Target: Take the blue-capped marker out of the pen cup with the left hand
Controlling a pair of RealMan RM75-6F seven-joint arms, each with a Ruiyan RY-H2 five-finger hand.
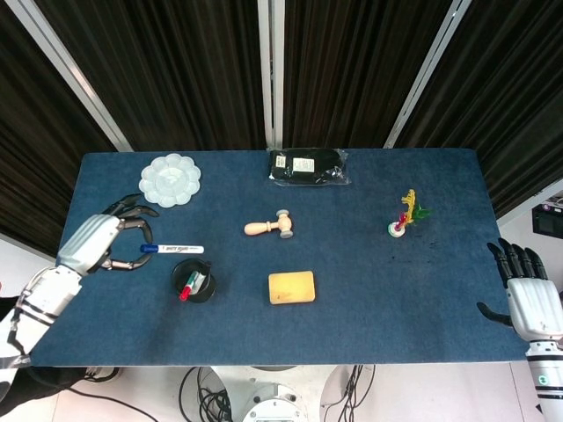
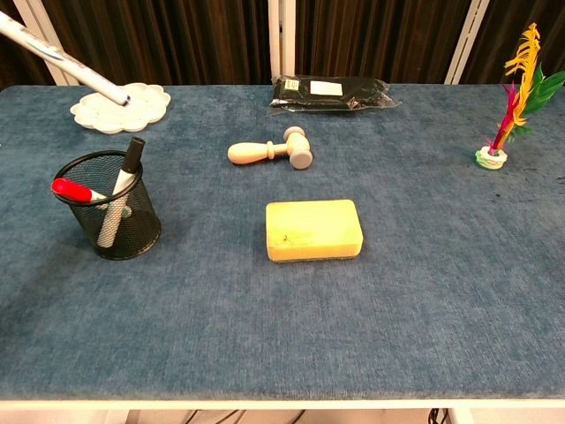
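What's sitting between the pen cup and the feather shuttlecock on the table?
The yellow sponge, in the chest view, between the pen cup and feather shuttlecock.

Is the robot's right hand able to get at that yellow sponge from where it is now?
Probably yes. The right hand is open at the table's far right edge, and bare blue table lies between it and the yellow sponge. Whether the arm stretches that far, I cannot tell.

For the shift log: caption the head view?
Left hand holds the marker clear of the cup.

Print on marker legible (label on black packet (image 2: 334,92) blurred).
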